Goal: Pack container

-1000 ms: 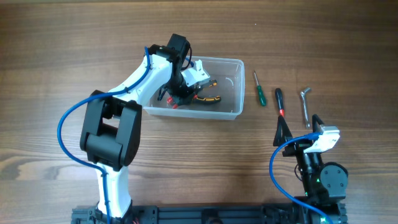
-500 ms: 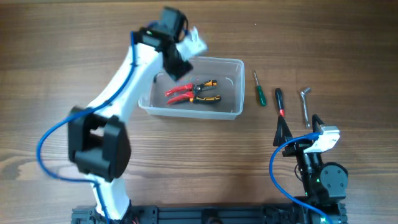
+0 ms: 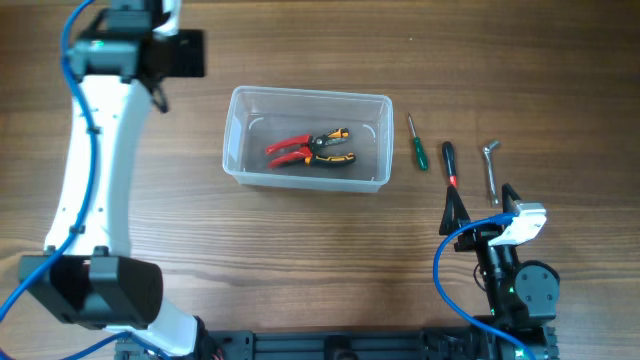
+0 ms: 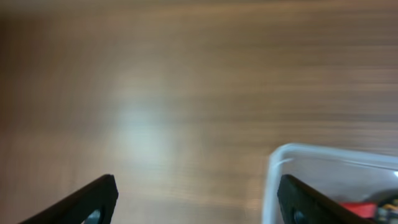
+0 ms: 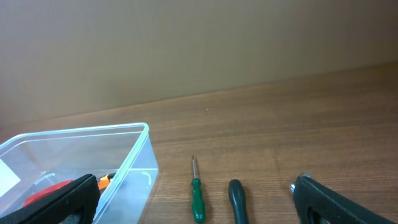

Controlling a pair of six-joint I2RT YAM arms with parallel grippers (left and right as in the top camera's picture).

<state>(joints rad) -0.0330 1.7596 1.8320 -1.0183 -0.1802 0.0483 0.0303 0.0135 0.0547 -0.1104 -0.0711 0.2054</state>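
The clear plastic container [image 3: 306, 93] stands mid-table and holds red-handled pliers [image 3: 288, 150] and orange-and-black pliers [image 3: 335, 148]. My left gripper [image 3: 172, 58] is at the far left, clear of the container, open and empty. In the left wrist view its fingers [image 4: 199, 205] span bare wood, with the container's corner [image 4: 292, 152] and a bit of the red pliers [image 4: 360, 210] at the right. My right gripper [image 3: 484, 207] rests open and empty near the front right. Its wrist view [image 5: 196, 208] shows the container [image 5: 81, 132] to the left.
Right of the container lie a green-handled screwdriver [image 3: 417, 146] [image 5: 198, 200], a black-and-red screwdriver [image 3: 450, 163] [image 5: 237, 200] and a metal hex key [image 3: 491, 170] [image 5: 303, 178]. The wooden table [image 3: 300, 250] spreads all around.
My left gripper rose out of the container and swung up and left, leaving the pliers inside. The right arm has not moved.
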